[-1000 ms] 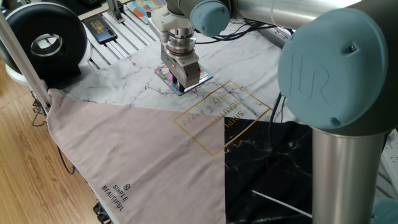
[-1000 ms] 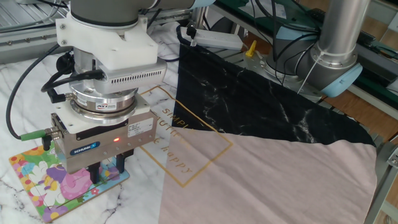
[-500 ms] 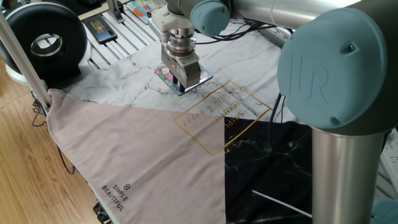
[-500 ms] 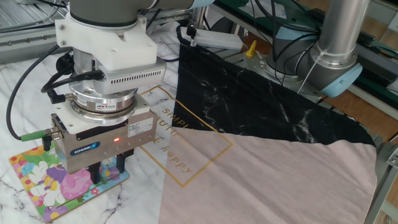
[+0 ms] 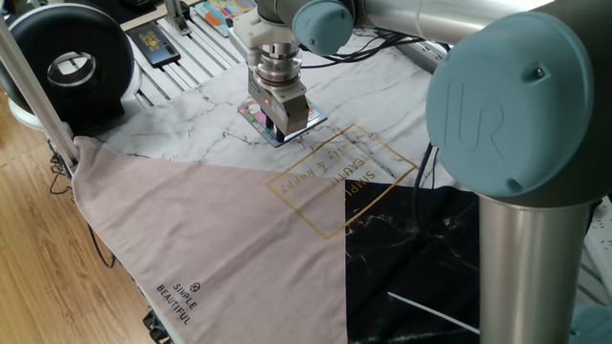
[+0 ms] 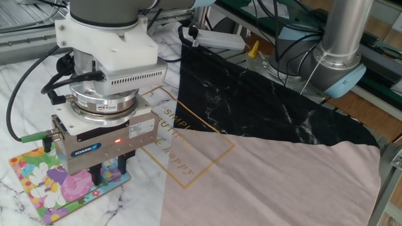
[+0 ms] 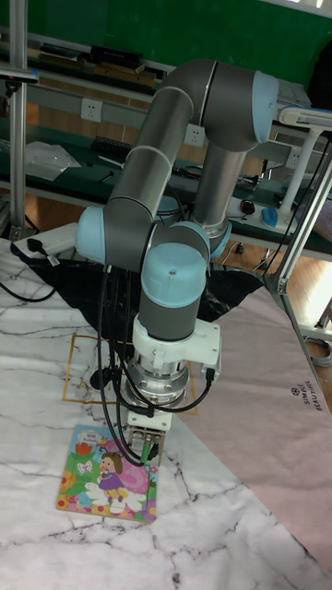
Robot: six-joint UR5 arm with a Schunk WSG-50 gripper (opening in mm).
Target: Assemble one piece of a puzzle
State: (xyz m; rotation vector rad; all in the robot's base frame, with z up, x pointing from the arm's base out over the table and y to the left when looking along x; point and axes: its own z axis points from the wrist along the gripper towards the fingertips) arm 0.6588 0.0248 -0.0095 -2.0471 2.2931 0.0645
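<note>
Where the cloth looks like white marble, the puzzle [image 6: 34,182] lies flat, close to the camera in the other fixed view. It has a light-brown edge and a bright picture with white and pink flowers. The tall fixed view shows a little girl in a purple dress on the puzzle [image 7: 97,479].

Right over the puzzle's far corner, the gripper [image 6: 108,172] points straight down. Its two dark fingers [image 6: 95,175] reach down to the puzzle picture, or very near it. The fingers stand close together, with only a small gap. A bit of purple and blue shows in that gap, but I cannot tell if it is the piece or just the picture behind. So I cannot tell if the gripper holds anything, and the piece does not show clearly in any view. A small red light [image 6: 117,141] glows on the gripper's grey box.

Just beside the puzzle, on the cloth, is a gold square [image 6: 188,147] with gold words inside. Next to that square, the pink part of the cloth [image 6: 270,182] spreads out. Past the gold square from the puzzle lies the black part of the cloth [image 6: 264,103].

Farther still from the puzzle stands the thick grey base of the robot arm [image 6: 342,37]. In one fixed view, a big black round thing [image 5: 67,67] sits well apart from the puzzle [image 5: 251,113], beyond the cloth's edge.
</note>
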